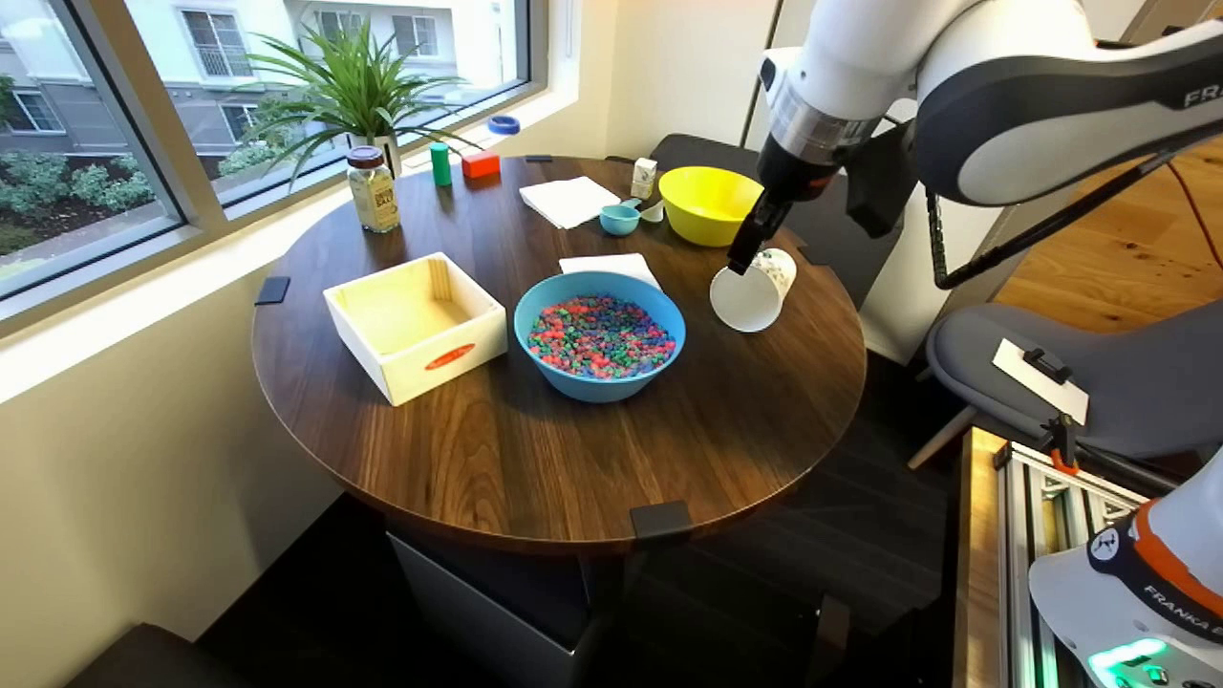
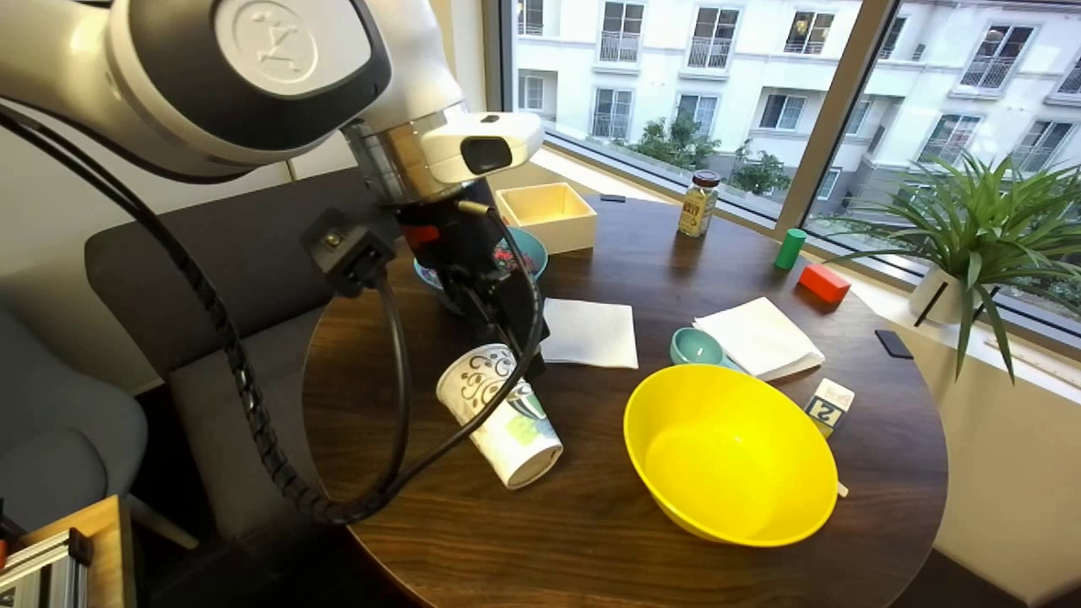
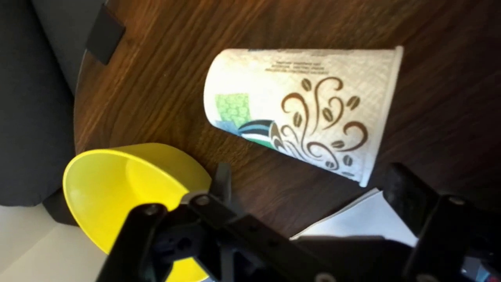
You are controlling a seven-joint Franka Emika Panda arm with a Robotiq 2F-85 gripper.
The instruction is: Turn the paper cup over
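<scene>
White with brown swirls and a green patch, the tapered paper cup (image 3: 303,105) lies on its side on the round dark wooden desk (image 1: 535,459), its base nearer the deep yellow bowl (image 2: 692,490) than its mouth. Black fingers (image 3: 409,196) stand wide apart, grasping nothing, near the cup's rim.

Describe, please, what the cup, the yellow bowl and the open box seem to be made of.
Cup: seemingly matte paper; its printed wall looks faintly textured, its rim rolled.
Yellow bowl: probably smooth plastic, softly shiny, given its even colour and thin rim.
Box: likely pale, dull wood; grain-like streaks show in an inner corner.
</scene>
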